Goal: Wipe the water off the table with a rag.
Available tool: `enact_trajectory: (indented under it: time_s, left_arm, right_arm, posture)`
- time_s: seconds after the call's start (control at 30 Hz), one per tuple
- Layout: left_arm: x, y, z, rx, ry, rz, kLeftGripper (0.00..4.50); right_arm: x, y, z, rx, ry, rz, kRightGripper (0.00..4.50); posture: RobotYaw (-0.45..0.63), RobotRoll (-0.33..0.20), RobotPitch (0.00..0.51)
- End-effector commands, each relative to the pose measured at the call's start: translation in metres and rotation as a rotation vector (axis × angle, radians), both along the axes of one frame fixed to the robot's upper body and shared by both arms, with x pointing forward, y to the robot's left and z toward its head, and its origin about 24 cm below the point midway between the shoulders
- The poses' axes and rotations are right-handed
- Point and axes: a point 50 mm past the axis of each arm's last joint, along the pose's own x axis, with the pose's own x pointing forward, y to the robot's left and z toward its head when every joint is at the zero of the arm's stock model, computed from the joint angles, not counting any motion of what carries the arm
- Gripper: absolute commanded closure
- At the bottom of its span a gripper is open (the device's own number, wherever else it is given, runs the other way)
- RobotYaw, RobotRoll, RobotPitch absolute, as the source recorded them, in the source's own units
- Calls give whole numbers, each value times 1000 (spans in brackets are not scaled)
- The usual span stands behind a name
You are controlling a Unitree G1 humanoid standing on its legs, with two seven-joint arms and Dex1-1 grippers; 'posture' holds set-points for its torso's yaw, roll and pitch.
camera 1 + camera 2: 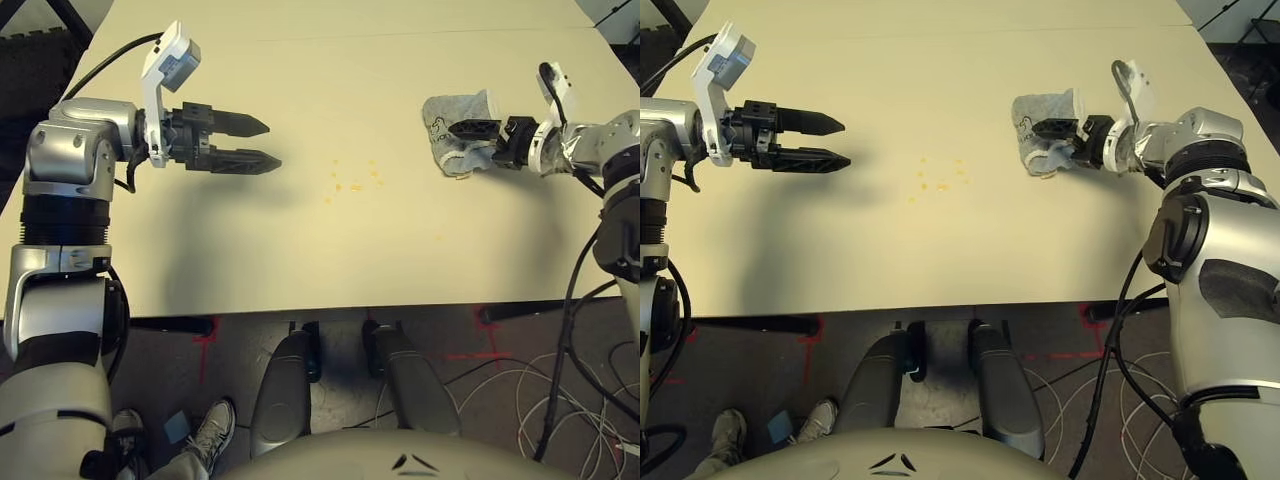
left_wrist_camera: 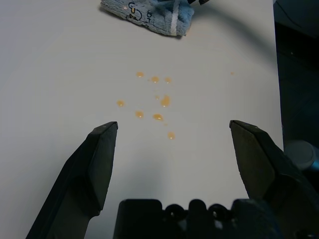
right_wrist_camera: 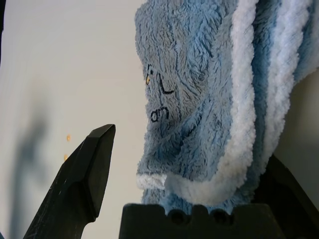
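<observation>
While one rag (image 1: 455,135) lay bunched on the right side of the pale counter (image 1: 330,250), a sparse cluster of roughly ten tiny orange water droplets (image 2: 155,102) sat near the middle, with one more stray drop apart toward the near edge. Two arms reached in from opposite sides. The left gripper (image 1: 262,143) hovered level above the counter, pointing toward the droplets, its two black fingers spread wide and empty. The right gripper (image 3: 179,164) pointed inward and slightly down at the rag, its fingers spread wide with the cloth draped between them and against one finger. The rag was blue-grey terry with a white hem, and its dark printed mark could not be read.
</observation>
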Motion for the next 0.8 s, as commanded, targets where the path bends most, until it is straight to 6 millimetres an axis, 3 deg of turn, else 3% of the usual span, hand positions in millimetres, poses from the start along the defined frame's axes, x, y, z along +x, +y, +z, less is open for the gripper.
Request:
enact_trajectory:
  time_s: [0.03, 0.13, 0.47, 0.5, 0.8]
  left_arm:
    - [-1, -5, -3, -2, 12, -21, 0]
    - [-1, -5, -3, -5, 13, -20, 0]
    - [0, -7, -5, -17, 13, -20, 0]
    - [1, -8, -6, -18, 12, -20, 0]
    - [5, -12, -6, -41, -3, -20, 0]
  right_arm:
    - [1, 4, -3, 3, 17, -14, 29]
    - [4, 6, -2, 8, 4, -33, 563]
    - [6, 6, -1, -7, -18, -56, 4249]
    - [6, 5, 0, -11, -23, -58, 4449]
    - [6, 6, 26, -7, -68, -2, 4470]
  posture:
    - [60, 0, 296]
    - [60, 0, 297]
    - [38, 0, 287]
    - [34, 0, 285]
    - [4, 0, 272]
